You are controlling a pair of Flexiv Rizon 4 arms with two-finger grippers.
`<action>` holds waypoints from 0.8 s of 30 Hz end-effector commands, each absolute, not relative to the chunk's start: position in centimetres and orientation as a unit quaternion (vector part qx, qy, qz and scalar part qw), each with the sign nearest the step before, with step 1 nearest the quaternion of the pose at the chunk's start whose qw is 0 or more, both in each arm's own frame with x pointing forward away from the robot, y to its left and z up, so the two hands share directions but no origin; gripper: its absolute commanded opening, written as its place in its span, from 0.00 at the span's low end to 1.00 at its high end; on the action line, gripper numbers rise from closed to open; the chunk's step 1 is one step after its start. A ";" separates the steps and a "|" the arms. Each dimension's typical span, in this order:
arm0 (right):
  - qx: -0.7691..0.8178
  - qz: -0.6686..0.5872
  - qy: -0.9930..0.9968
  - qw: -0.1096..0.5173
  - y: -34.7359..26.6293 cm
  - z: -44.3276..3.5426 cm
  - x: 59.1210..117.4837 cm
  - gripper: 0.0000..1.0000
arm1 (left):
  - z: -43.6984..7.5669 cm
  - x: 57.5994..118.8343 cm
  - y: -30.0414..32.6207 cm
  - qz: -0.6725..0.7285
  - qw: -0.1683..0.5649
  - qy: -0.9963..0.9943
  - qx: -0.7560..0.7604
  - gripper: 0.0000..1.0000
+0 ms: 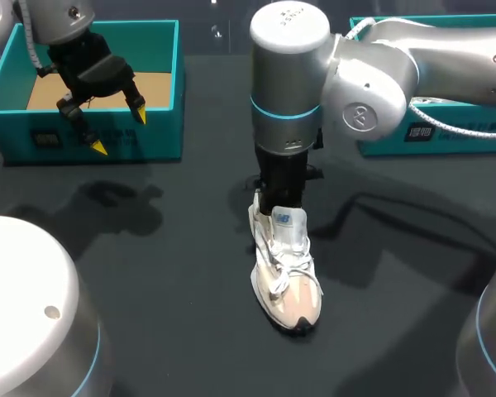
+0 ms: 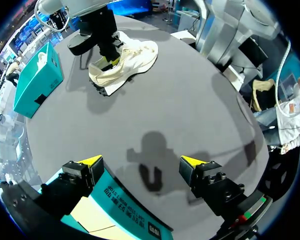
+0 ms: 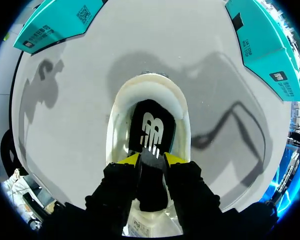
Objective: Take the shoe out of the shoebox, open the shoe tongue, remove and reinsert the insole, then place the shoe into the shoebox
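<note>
The shoe [image 1: 285, 273] stands mid-desk [image 1: 165, 273], toe toward me. My right tool [image 3: 151, 160] reaches down into its opening and pinches the black insole [image 3: 151, 130], probably to lift or seat it. My left tool [image 1: 119, 131] hangs spread over the shoebox [image 1: 161, 124], in the way of the shoe's return. Another box [image 1: 446, 141] sits on the right.

shoe [image 1: 288, 277] heel behind right arm [image 1: 339, 91], insole [image 3: 151, 125] front under right gripper [image 3: 151, 160]

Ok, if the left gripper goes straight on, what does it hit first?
Probably the dark tabletop beside the teal cardboard shoebox; one finger of the open left gripper may clip the box's wall first.
</note>
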State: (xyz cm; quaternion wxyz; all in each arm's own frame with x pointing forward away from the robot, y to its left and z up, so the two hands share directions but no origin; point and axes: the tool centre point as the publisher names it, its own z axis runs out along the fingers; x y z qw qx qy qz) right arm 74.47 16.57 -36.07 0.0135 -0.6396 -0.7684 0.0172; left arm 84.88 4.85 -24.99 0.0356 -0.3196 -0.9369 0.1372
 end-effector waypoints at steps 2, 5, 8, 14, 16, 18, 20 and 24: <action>-0.639 0.022 -0.768 0.014 16.5 -35.8 74.0 0.32 | -25.0 84.8 4.9 0.136 0.035 -0.937 -0.320 1.00; -0.638 0.026 -0.770 0.017 16.7 -35.8 73.8 0.38 | -25.0 84.8 4.9 0.136 0.035 -0.937 -0.320 1.00; -0.635 0.029 -0.772 0.020 16.9 -35.8 73.6 0.45 | -25.0 84.8 4.9 0.136 0.035 -0.937 -0.320 1.00; -0.633 0.034 -0.773 0.026 17.2 -35.9 73.6 0.48 | -25.0 84.8 4.9 0.136 0.035 -0.937 -0.320 1.00; -0.633 0.037 -0.773 0.029 17.3 -36.1 73.7 0.49 | -25.0 84.8 4.9 0.136 0.035 -0.937 -0.320 1.00; -0.633 0.039 -0.773 0.031 17.3 -36.1 73.7 0.50 | -25.0 84.8 4.9 0.136 0.035 -0.937 -0.320 1.00; -0.633 0.041 -0.773 0.032 17.3 -36.1 73.7 0.58 | -25.0 84.8 4.9 0.136 0.035 -0.937 -0.320 1.00; -0.634 0.043 -0.771 0.035 17.2 -36.1 73.5 0.84 | -25.0 84.8 4.9 0.136 0.035 -0.937 -0.320 1.00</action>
